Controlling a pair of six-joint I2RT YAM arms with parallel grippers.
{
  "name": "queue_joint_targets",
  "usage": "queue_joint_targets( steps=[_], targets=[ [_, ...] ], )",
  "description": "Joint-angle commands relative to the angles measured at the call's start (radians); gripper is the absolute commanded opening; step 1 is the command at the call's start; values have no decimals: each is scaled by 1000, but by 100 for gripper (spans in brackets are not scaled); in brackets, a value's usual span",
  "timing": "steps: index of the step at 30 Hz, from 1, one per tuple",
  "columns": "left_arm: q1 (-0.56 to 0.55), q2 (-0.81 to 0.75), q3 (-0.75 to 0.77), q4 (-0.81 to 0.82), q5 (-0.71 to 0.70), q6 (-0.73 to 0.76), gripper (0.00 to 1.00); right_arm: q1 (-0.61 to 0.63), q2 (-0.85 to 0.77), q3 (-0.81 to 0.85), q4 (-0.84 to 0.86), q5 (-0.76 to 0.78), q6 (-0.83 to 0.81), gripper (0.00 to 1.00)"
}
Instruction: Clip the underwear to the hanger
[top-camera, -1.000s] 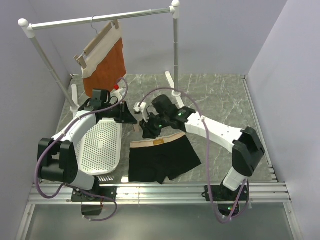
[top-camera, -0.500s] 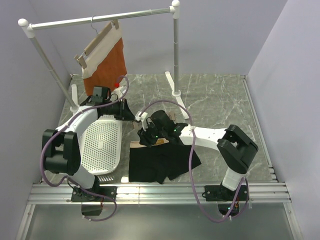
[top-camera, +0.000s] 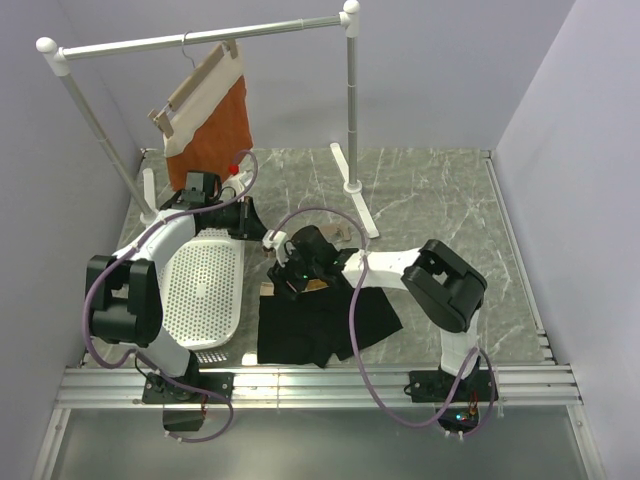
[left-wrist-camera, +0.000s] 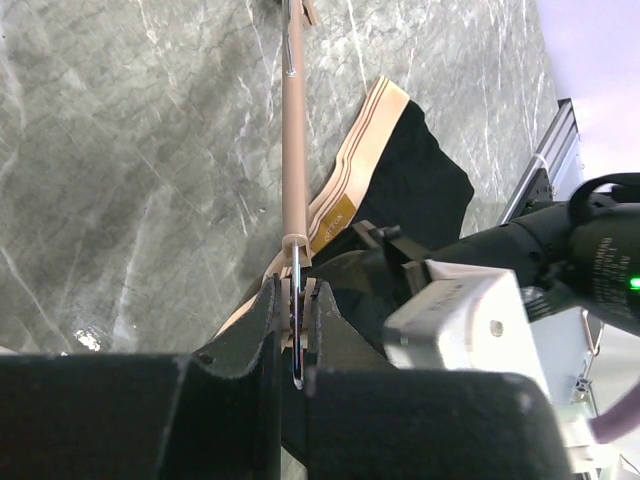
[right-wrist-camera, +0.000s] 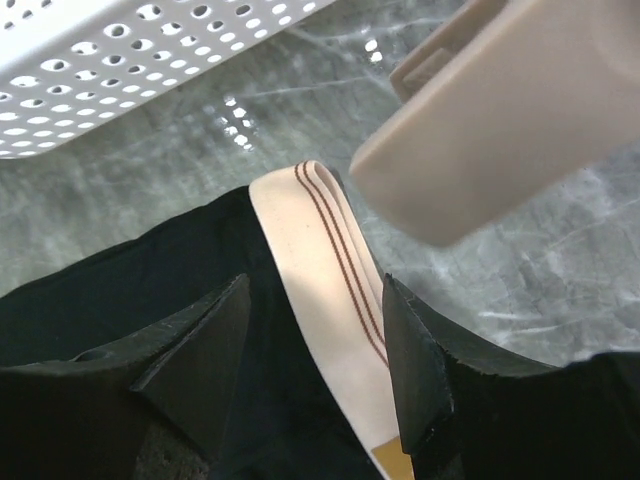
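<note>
While the left jaws pinch shut on the hanger's (left-wrist-camera: 292, 150) wire, the right jaws stand part-open astride the tan waistband; the underwear (top-camera: 310, 325) lies at the table's (top-camera: 440, 220) six o'clock, hanger over its middle.

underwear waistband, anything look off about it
Yes. The underwear lies mostly flat, but its tan waistband curls over at the end and runs slantwise inside the open right hand. No damage shows.

The hanger (left-wrist-camera: 293, 150) is cut by the left wrist view's top edge; overhead, the right arm (top-camera: 385, 268) covers the top of the underwear (top-camera: 315, 325)
</note>
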Motion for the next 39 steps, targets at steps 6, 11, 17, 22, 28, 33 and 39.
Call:
queue_joint_targets(
  steps=[6, 11, 17, 22, 28, 33, 39],
  targets=[
    [5, 11, 33, 28, 43, 17, 0, -11, 35, 31, 20, 8, -47, 63],
    [5, 2, 19, 44, 37, 7, 0, -25, 55, 40, 25, 6, -44, 63],
    [8, 14, 36, 11, 34, 24, 0, -28, 93, 55, -33, -23, -67, 63],
    [8, 17, 44, 1, 34, 37, 0, -30, 87, 52, -95, -61, -112, 56],
    [12, 9, 36, -24, 26, 60, 0, -30, 67, 37, -124, -104, -152, 44],
    [14, 6, 19, -39, 23, 75, 0, -28, 60, 32, -112, -89, -150, 22],
    [17, 12, 9, -75, 32, 130, 0, -28, -8, -23, -44, -81, -166, 0]
  ],
)
